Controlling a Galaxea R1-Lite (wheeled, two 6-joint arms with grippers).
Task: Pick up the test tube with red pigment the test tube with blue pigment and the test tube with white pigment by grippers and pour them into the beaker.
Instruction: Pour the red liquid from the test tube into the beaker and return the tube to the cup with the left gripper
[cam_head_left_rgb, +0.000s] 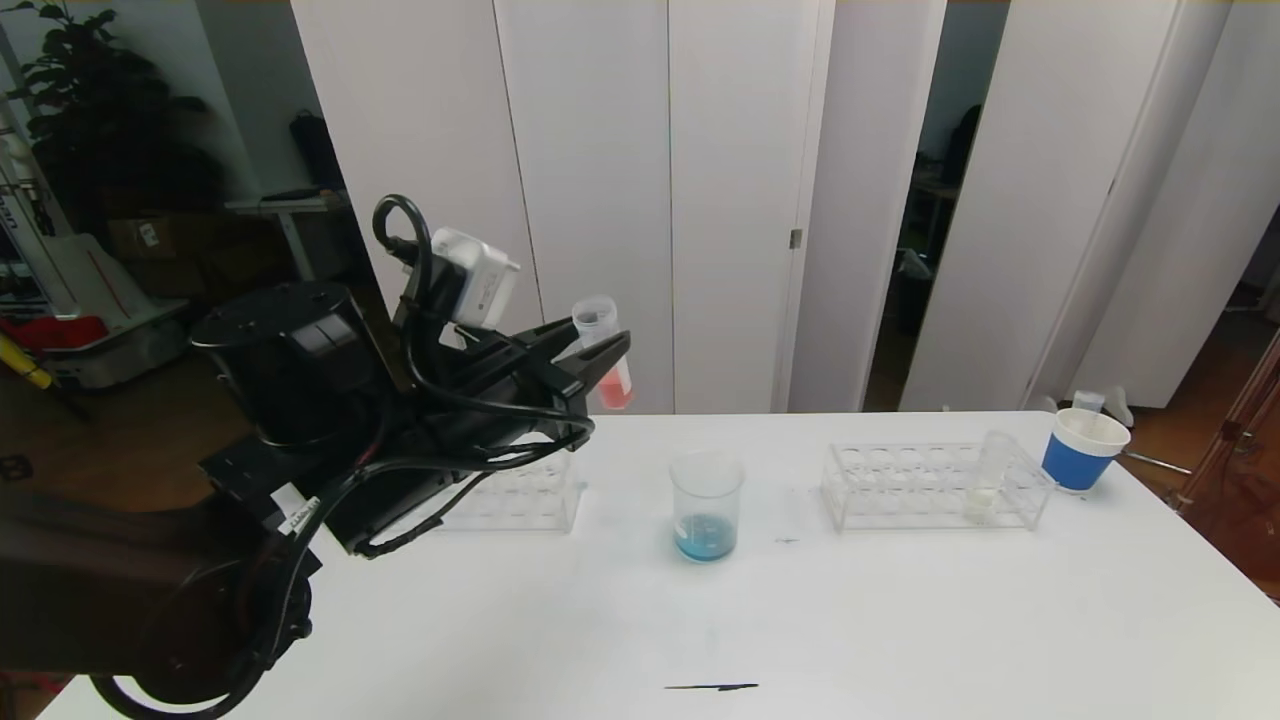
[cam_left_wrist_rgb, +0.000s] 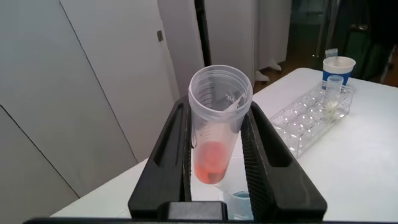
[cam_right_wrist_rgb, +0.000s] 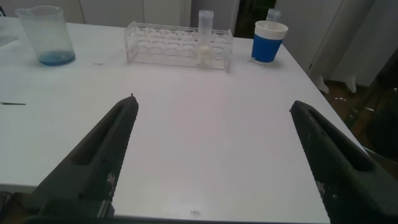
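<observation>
While the beaker (cam_head_left_rgb: 706, 505) is standing at the middle of the white table (cam_head_left_rgb: 640, 640) with a shallow pool of blue liquid in its bottom, the left gripper (cam_head_left_rgb: 590, 365) is hanging in the air up and to the left of it, its fingers clamped on a test tube with red pigment (cam_head_left_rgb: 606, 367). That tube is sitting nearly upright between the fingers, open mouth up, orange-red liquid gathered at its round bottom. Below the gripper, left of the beaker, a clear rack (cam_head_left_rgb: 520, 495) is resting on the table, partly hidden by the arm. To the right of the beaker, well apart from it, a second clear rack (cam_head_left_rgb: 935, 487) is holding the test tube with white pigment (cam_head_left_rgb: 985, 480) upright near its right end. Farther right again, just beyond that rack, a blue paper cup (cam_head_left_rgb: 1082, 449) is standing near the table edge. The right gripper (cam_right_wrist_rgb: 214, 155) is waiting low at the near table edge, right of the beaker, fingers spread wide apart and holding nothing.
</observation>
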